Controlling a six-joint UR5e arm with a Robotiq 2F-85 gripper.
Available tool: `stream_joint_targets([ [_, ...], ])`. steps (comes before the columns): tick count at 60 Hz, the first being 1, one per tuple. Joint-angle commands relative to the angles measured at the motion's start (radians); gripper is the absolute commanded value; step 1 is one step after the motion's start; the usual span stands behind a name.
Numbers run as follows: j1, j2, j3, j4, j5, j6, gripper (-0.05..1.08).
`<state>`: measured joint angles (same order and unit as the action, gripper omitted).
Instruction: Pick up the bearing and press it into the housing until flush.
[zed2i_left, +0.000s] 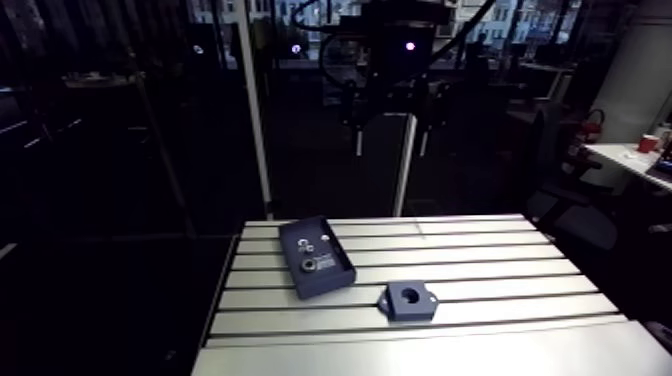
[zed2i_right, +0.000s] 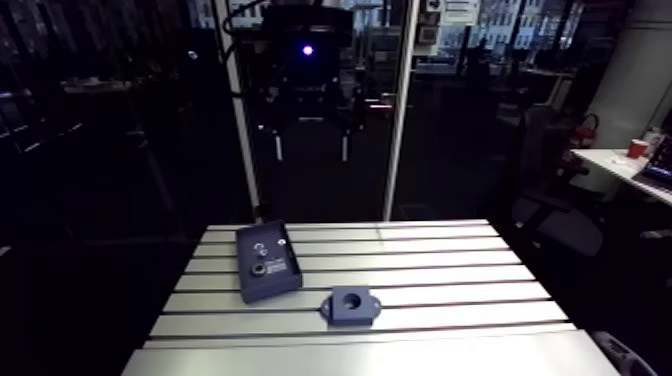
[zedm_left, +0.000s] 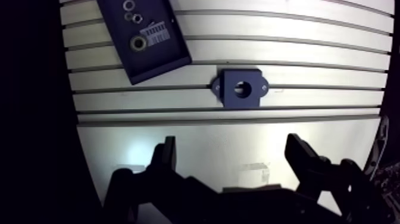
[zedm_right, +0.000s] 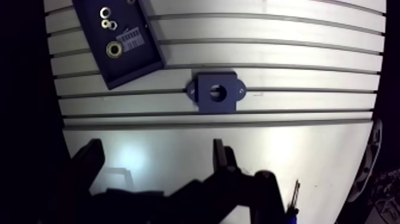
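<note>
Bearing (zedm_left: 139, 42) well ahead of gripper (zedm_left: 232, 143)

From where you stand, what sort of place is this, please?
Probably a robot assembly workbench: a slotted aluminium table, a dark blue tray of metal rings, and a dark blue bored housing block.

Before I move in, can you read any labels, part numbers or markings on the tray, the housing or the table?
White label on the tray: it carries dark stripes like a barcode, but the print is too small and blurred to read.
Housing: no marking visible.
Table: no text visible.
Nothing in these views can be quoted.
</note>
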<state>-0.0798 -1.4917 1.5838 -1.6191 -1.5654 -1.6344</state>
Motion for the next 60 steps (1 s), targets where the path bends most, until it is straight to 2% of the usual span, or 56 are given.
stream_joint_targets([
  [1,0.086,-0.104,0.015,0.087,-0.075,-0.031,0.01],
  [37,0.090,-0.092,0.026,0.083,-0.078,-0.025,0.01],
  [43,0.095,-0.080,0.026,0.081,-0.064,-0.020,0.01],
  [45,0.097,-0.073,0.029,0.076,-0.050,-0.017,0.01],
  [46,0.097,-0.073,0.029,0.076,-0.050,-0.017,0.01],
  [47,0.101,-0.066,0.030,0.066,-0.040,-0.016,0.01],
  [48,0.101,-0.066,0.030,0.066,-0.040,-0.016,0.01],
  [49,0.106,-0.058,0.032,0.050,-0.031,-0.015,0.01],
  [53,0.124,-0.041,0.032,0.015,-0.016,-0.016,0.01],
  [57,0.151,-0.021,0.032,-0.006,-0.017,-0.006,0.01],
  [60,0.180,0.008,0.032,-0.013,-0.025,0.013,0.01],
])
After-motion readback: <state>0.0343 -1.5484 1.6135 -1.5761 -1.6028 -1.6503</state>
